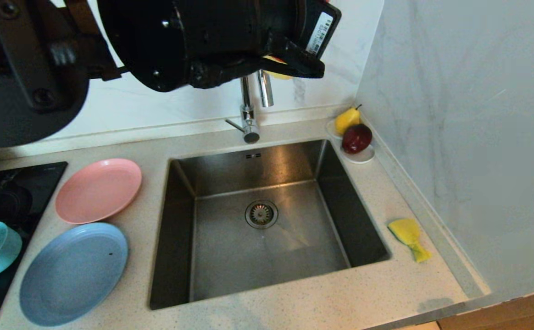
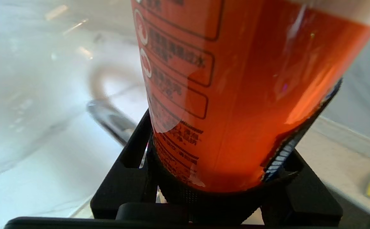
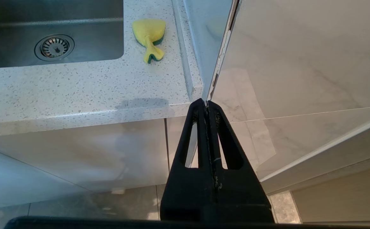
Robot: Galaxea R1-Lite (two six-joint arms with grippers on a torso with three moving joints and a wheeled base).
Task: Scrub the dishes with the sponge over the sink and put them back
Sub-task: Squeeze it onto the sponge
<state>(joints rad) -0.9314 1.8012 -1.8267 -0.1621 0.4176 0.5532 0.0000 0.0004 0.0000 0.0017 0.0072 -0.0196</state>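
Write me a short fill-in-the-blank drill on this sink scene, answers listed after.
1. The left gripper is closed on an ____ bottle.
2. The sponge lies on the counter to the ____ of the sink.
3. The pink plate sits just behind the ____ plate.
4. The right gripper hangs ____ beyond the counter's edge.

Answers: orange; right; pale-blue; shut

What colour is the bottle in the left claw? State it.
Orange-red with dark printed label boxes; the bottle shows best in the left wrist view, clamped in the left claw.

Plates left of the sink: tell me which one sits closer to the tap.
The pink plate. It lies farther back on the counter, toward the tap; the pale-blue plate sits nearer the front edge.
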